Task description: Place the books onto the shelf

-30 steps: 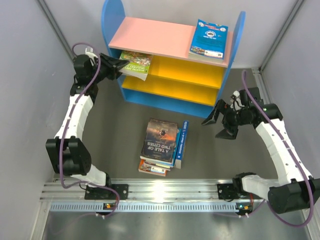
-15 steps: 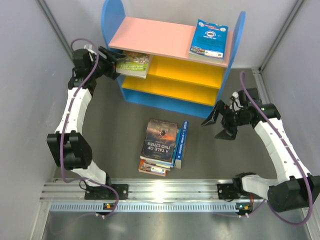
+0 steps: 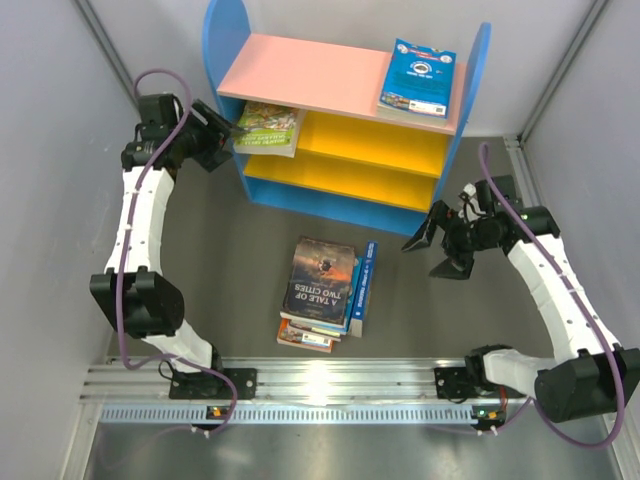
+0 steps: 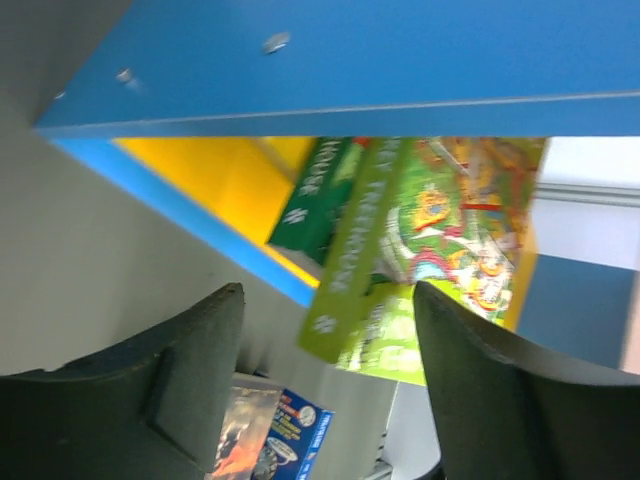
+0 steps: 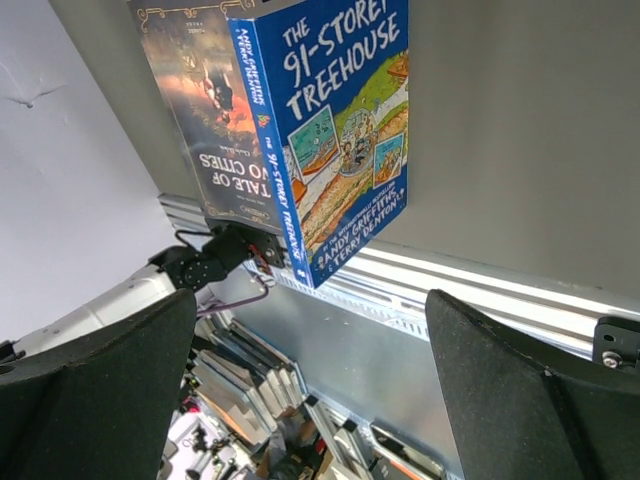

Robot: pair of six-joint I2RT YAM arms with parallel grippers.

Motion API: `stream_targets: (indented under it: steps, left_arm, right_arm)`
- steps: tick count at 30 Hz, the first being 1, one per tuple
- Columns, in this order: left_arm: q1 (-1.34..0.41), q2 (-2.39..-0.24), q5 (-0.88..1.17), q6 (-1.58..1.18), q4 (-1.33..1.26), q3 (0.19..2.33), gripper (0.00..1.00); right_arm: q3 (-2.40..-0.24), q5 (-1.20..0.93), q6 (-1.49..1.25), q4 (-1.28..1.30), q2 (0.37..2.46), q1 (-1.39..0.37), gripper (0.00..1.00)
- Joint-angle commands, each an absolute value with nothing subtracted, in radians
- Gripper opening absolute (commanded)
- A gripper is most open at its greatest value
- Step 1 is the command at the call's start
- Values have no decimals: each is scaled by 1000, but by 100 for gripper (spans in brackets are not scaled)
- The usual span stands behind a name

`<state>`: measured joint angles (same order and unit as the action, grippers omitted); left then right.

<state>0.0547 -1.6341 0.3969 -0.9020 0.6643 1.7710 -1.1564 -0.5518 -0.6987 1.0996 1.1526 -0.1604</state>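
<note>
The shelf (image 3: 300, 75) is flat board: blue side panels, one rounded on top, a pink top board and yellow tiers. A glossy green-yellow paperback (image 3: 268, 125) lies flat on the upper yellow tier. Its end juts out just ahead of the left gripper (image 3: 226, 133), whose jaws stand apart and clamp nothing. A light blue book (image 3: 418, 78) lies on the pink board, well away from it. The right gripper (image 3: 433, 252) hangs wide apart, empty. To its left on the grey tabletop (image 3: 230, 260) sits the stack of books (image 3: 320, 280), dark "A Tale of Two Cities" uppermost.
</note>
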Motion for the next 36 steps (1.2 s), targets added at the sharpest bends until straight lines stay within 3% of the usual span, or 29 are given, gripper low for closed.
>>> stream_targets:
  steps: [1,6,14,16,17,20,25,36]
  left_arm:
    - [61,-1566,347,-835,738,1775,71]
    - [60,-1488,331,-833,739,1737,58]
    - [26,-1453,367,-867,693,1686,56]
    - [11,-1451,365,-868,695,1703,49]
    - [5,-1453,365,-871,698,1707,39]
    - [-35,-1450,359,-874,701,1709,21]
    - [-95,-1451,334,-871,701,1694,3]
    - [-107,-1591,288,-787,735,1793,0]
  right_arm:
    - [-1148,-561,-687,1081,1137,-152,96]
    - [-1131,-558,-699,1074,1124,-152,96]
    - [-1114,-546,-715,1058,1111,-152,95]
    - [-1112,-540,-718,1057,1103,-150,95]
    - [-1111,-538,-721,1058,1100,-152,95]
    - [-1086,-535,-727,1054,1085,-152,95]
    - [-1062,-532,-747,1046,1049,-152,95]
    - [-1049,-511,-753,1077,996,-150,95]
